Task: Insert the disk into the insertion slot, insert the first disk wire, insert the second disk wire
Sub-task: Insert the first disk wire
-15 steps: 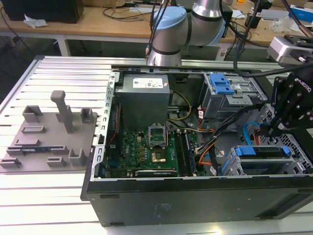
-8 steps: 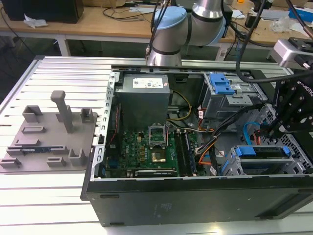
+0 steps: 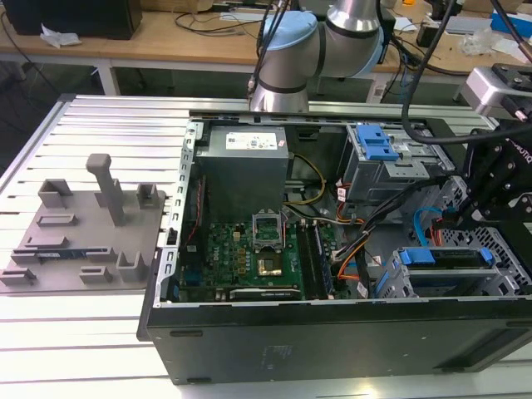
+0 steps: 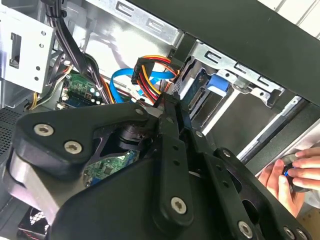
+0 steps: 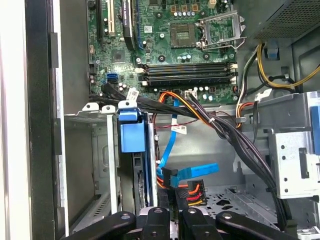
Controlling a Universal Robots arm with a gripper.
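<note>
Arm (image 3: pixel 283 58) reaches into case (image 3: pixel 332 332), end effector (image 5: pixel 173 212) at wire connector (image 5: pixel 191 192) beside disk (image 3: pixel 449 259).

The arm (image 3: pixel 291 50) is bent over, its pincer (image 4: pixel 167 105) pointing steeply down

The exterior view looks steeply down on the whole open computer case (image 3: pixel 332 332) from its near side. Both wrist views sit close inside it, sharing the blue cable (image 5: pixel 197 171) beside the disk (image 5: pixel 132 132)
</note>
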